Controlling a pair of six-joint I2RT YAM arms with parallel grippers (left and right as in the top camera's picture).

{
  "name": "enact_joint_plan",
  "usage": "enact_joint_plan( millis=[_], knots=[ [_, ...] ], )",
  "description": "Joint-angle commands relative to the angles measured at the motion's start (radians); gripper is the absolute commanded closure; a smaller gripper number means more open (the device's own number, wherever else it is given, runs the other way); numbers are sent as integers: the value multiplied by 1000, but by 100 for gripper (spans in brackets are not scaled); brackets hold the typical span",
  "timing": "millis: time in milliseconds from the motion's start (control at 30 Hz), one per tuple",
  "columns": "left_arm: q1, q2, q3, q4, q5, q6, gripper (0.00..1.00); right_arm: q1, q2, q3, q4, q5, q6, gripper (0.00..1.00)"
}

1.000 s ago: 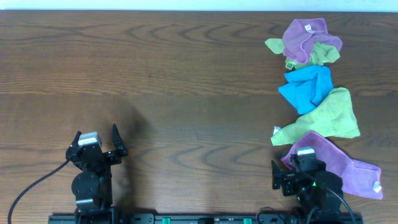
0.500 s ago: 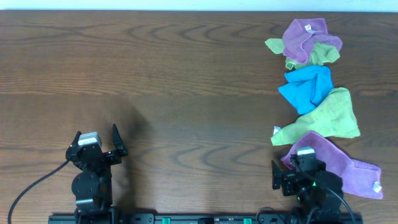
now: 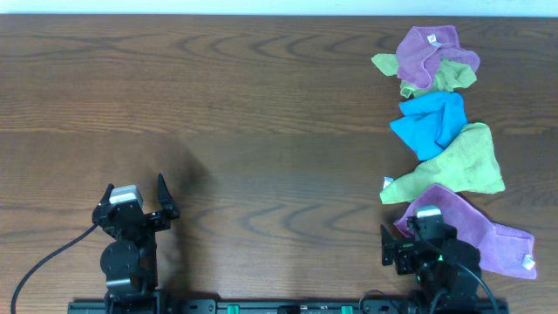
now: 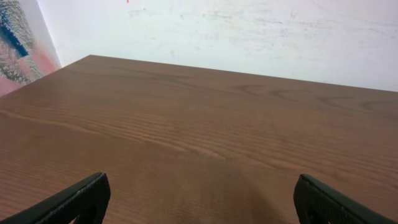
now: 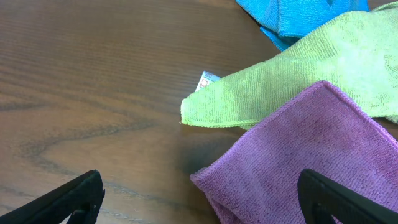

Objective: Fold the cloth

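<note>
Brown wood table [image 3: 261, 105] fills the overhead view. Five cloths lie in a row down its right side: far purple cloth [image 3: 427, 48], small green cloth [image 3: 449, 77] partly hidden under it, blue cloth [image 3: 432, 120], green cloth [image 3: 462, 161], and near purple cloth [image 3: 493, 237]. The right gripper [image 3: 425, 234] covers that last cloth's left corner. The left gripper [image 3: 137, 196] sits near left, well apart from the cloths. Nothing has moved since a second ago.

In the left wrist view the fingers [image 4: 74, 199] are spread wide and empty, cut off by the bottom edge, with bare table and a white wall [image 4: 249, 31] beyond.

In the right wrist view the fingers [image 5: 68, 199] are likewise spread and empty. The near purple cloth lies ahead between them, towards the right one; whether it touches is unclear. The green cloth, with a small tag [image 5: 207, 79] at its corner, lies partly under it, and the blue cloth is cut off at the top.
</note>
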State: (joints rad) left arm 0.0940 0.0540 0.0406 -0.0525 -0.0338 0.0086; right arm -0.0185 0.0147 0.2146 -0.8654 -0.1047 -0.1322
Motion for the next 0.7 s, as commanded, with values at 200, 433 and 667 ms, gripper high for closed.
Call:
enact_joint_plan(
  millis=[200,433,667],
  knots=[
    [-5,-8,-36,-19,-18,18,4,-6,-9,-14,-5,-8,-3,1],
    [-5,-8,-36,-19,-18,18,5,-6,-9,-14,-5,-8,-3,1],
    [-5,-8,-36,-19,-18,18,5,-6,-9,-14,61,-11,1,1]
  ],
)
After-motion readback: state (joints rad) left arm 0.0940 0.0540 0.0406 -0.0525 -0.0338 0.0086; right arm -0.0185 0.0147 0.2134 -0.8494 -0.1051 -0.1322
